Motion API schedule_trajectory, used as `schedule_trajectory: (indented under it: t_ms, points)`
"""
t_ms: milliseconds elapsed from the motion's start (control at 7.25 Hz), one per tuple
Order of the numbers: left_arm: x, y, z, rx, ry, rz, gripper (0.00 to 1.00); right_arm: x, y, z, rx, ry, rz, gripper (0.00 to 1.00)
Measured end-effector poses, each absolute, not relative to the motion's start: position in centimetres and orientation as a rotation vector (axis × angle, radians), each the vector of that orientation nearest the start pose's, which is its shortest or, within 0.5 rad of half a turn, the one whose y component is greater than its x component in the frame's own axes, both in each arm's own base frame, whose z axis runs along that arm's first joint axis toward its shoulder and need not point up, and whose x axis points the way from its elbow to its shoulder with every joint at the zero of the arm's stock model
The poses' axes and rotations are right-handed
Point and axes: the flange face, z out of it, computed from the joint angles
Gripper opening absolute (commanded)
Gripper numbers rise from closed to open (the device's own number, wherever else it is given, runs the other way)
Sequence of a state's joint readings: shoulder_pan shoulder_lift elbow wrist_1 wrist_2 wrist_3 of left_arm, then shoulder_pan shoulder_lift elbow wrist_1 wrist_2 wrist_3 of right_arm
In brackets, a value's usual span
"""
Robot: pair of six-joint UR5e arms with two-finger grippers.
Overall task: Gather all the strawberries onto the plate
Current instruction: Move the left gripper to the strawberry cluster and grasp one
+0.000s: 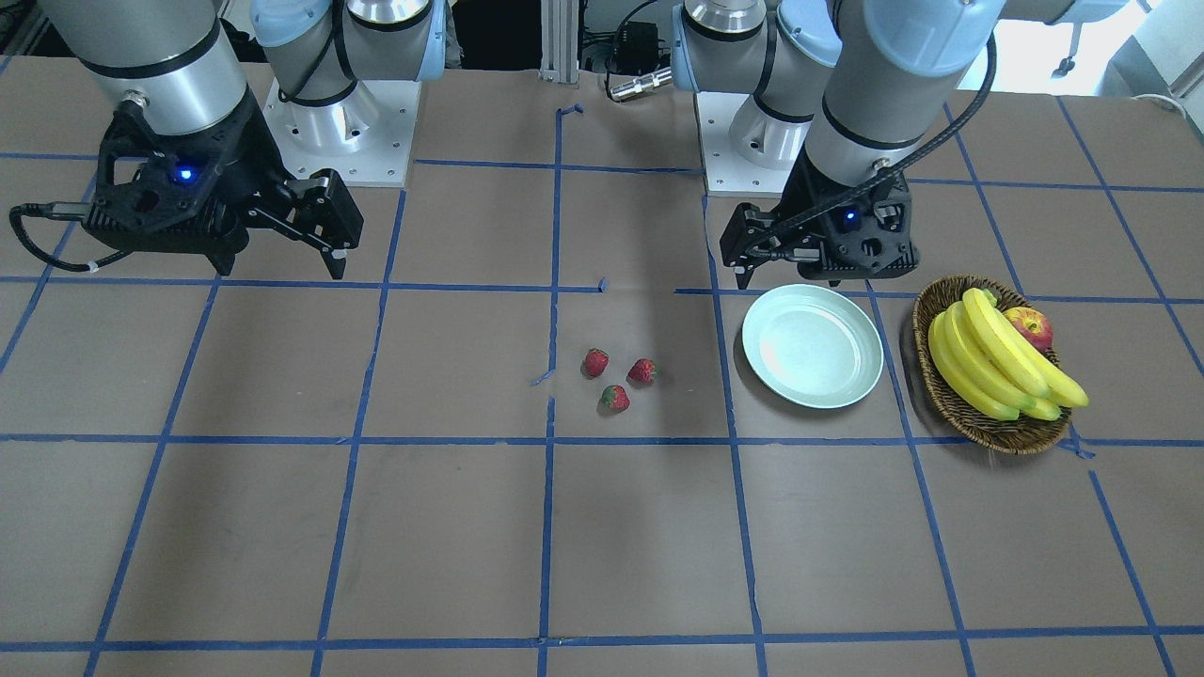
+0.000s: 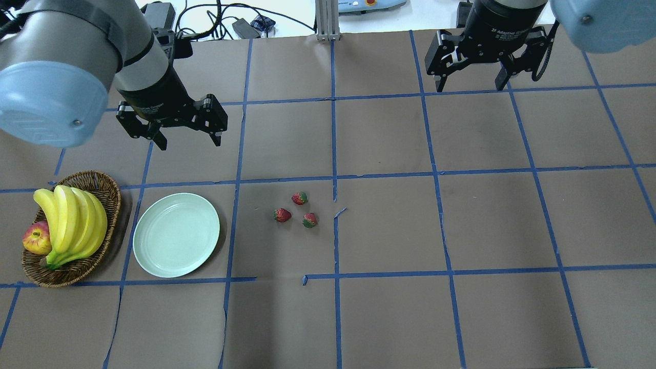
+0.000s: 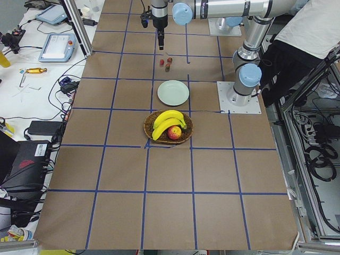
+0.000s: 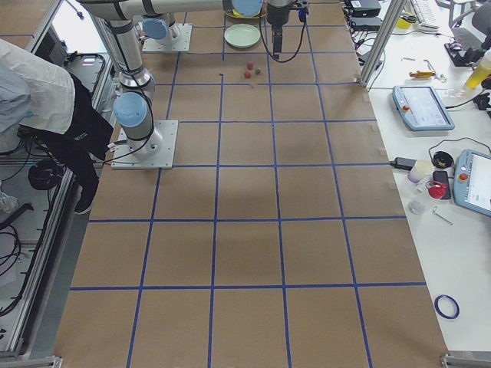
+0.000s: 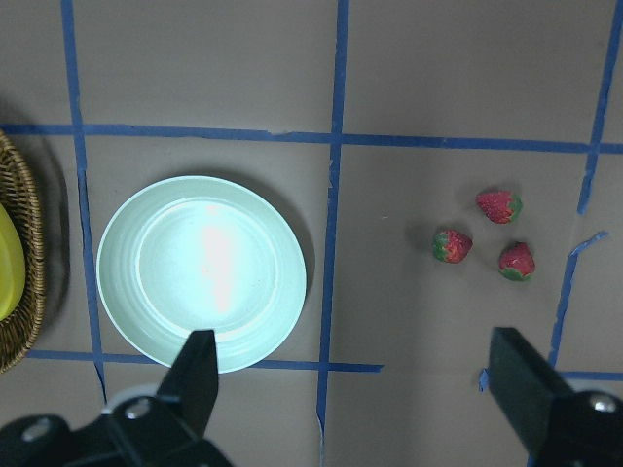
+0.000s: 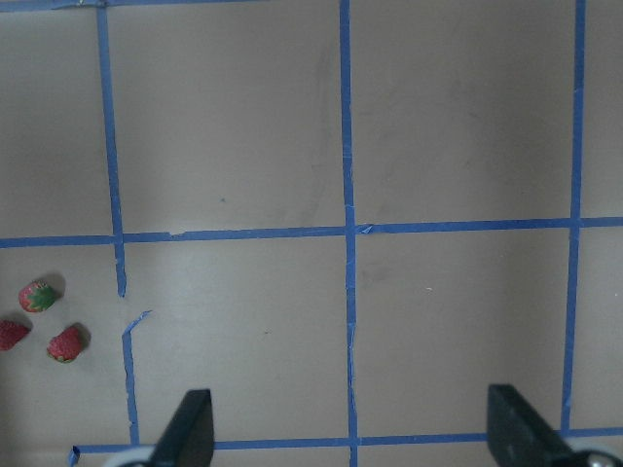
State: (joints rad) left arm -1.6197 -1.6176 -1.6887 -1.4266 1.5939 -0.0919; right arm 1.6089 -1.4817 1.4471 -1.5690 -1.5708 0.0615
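Three small red strawberries (image 2: 296, 211) lie close together on the brown table near its middle, also in the front view (image 1: 616, 378) and the left wrist view (image 5: 484, 236). The pale green plate (image 2: 176, 234) sits bare to their left, beside the basket; its rim shows in the left wrist view (image 5: 117, 219). My left gripper (image 2: 188, 141) hangs open above the table behind the plate, holding nothing. My right gripper (image 2: 469, 85) hangs open and high at the far right, well away from the strawberries (image 6: 41, 320).
A brown wicker basket (image 2: 105, 195) with bananas (image 2: 72, 220) and an apple (image 2: 36, 239) stands left of the plate. Blue tape lines grid the table. A person stands by the robot base in the side views (image 3: 311, 26).
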Motion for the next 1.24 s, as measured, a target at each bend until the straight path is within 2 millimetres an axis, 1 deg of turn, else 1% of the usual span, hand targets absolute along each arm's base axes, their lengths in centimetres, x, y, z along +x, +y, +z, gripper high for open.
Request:
schedule_trajectory:
  t_ms: [138,276,552,690,828,966,1103,1241]
  points:
    - [-16.9,-50.1,39.6,-0.040,3.113,0.008,0.99,15.4,-52.7,50.0,0.037,3.140,-0.044,1.00]
    - [-17.9,-50.7,37.2,-0.026,3.124,-0.004,0.98,15.4,-52.6,49.8,0.038,3.140,-0.038,1.00]
    - [-19.4,-52.1,32.5,-0.044,3.200,0.017,0.91,15.4,-52.5,49.2,0.038,3.140,-0.020,1.00]
    - [-20.2,-52.6,30.1,-0.047,3.221,0.028,0.91,15.4,-52.5,48.9,0.038,3.140,-0.013,1.00]
    - [-21.5,-52.9,28.0,-0.046,3.232,0.008,0.90,15.4,-52.5,48.7,0.039,3.139,-0.007,1.00]
    - [-23.3,-53.1,26.0,-0.048,3.234,-0.016,0.83,15.4,-52.4,48.5,0.039,3.139,-0.003,1.00]
    - [-25.0,-53.0,23.9,-0.055,3.230,-0.008,0.82,15.4,-52.4,48.5,0.039,3.138,-0.002,1.00]
    - [-26.4,-52.8,21.9,-0.059,3.223,0.020,0.78,15.4,-52.4,48.6,0.038,3.138,-0.004,1.00]
